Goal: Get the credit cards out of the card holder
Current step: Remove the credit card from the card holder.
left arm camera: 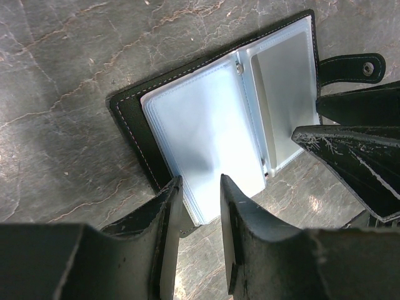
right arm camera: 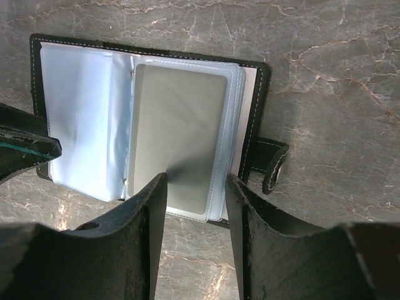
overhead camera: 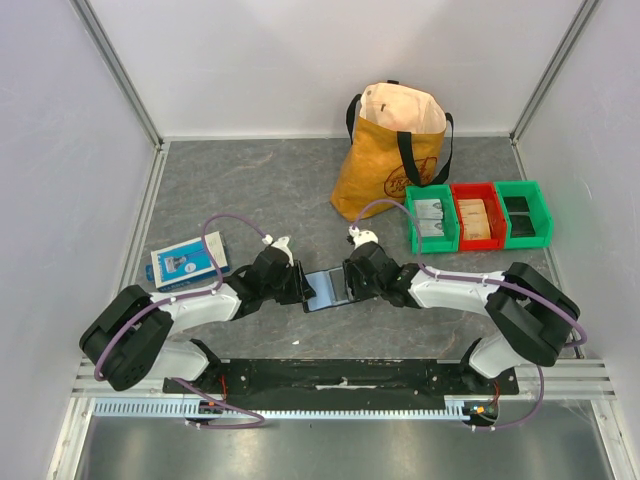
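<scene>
Card holder (overhead camera: 327,289) lying open on the desk (overhead camera: 250,180) between spread, empty left fingers (left arm camera: 250,231) and right fingers (right arm camera: 140,225); its grey card (right arm camera: 178,137), thin, stiff, slick inside a soft sleeve, is probably best pinched edgewise.

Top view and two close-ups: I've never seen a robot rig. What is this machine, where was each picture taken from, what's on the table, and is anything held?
Two robot arms are bolted at the near edge of the table. The wide picture comes from a fixed camera above them. Each close-up comes from a camera on one wrist, so the dark shapes at its bottom are that arm's own. Between the arms lies an open black card holder with clear sleeves; a grey card sits in one. Also there: a tote bag, three small bins, a blue-and-white box. The left arm's fingers and the right arm's fingers stand apart at the holder's edges; neither seems to clamp anything.
</scene>
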Available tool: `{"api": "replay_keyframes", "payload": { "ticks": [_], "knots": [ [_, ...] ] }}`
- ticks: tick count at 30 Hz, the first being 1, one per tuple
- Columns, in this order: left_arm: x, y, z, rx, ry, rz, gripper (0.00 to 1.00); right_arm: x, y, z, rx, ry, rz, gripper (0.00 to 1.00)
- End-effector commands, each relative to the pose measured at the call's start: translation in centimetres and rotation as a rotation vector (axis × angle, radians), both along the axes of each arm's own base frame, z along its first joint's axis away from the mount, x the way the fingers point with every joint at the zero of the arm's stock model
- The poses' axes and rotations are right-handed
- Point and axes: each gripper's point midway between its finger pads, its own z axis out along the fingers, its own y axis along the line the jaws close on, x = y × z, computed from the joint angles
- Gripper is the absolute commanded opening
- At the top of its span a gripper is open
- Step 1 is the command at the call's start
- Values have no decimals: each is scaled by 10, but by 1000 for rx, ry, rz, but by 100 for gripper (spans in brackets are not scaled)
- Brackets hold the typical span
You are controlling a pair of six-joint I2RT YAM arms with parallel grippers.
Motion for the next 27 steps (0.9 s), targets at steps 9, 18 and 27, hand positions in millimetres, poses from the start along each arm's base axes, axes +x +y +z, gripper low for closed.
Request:
{"api": "replay_keyframes", "payload": {
  "ticks": [9,18,27],
  "knots": [
    [-14,2,-8,12,41,-26,37,4,14,21,66,-32,27,40],
    [-15,1,-7,10,38,-29,37,4,21,39,105,-51,52,40],
    [-15,1,-5,4,34,-29,36,6,29,55,146,-72,79,44]
  ]
}}
